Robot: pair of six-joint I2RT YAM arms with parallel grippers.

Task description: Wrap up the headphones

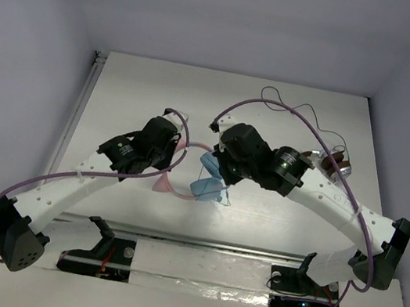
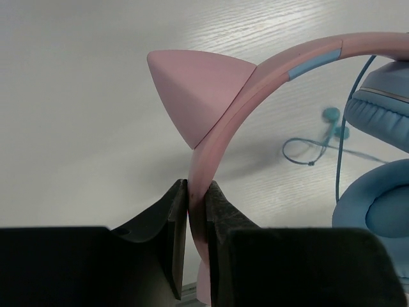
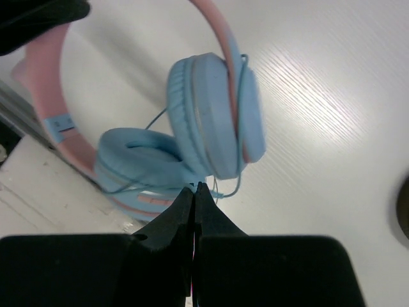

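The headphones have round light-blue ear cups (image 3: 211, 121) and a pink headband (image 2: 268, 67) with a cat-ear point (image 2: 198, 89). They sit mid-table between the arms (image 1: 205, 187). My left gripper (image 2: 197, 201) is shut on the pink headband, just below the cat ear; in the top view it is left of the cups (image 1: 176, 151). My right gripper (image 3: 195, 188) is shut on the thin light-blue cable (image 3: 241, 96) right under the ear cups, and is above them in the top view (image 1: 215, 168). The cable runs over one cup. A loose loop and teal plug (image 2: 332, 116) lie on the table.
Brown-and-silver headphones (image 1: 332, 162) with a thin black cable (image 1: 308, 110) lie at the back right, behind my right arm. The table's front edge with a metal strip (image 1: 198, 240) is close to the blue headphones.
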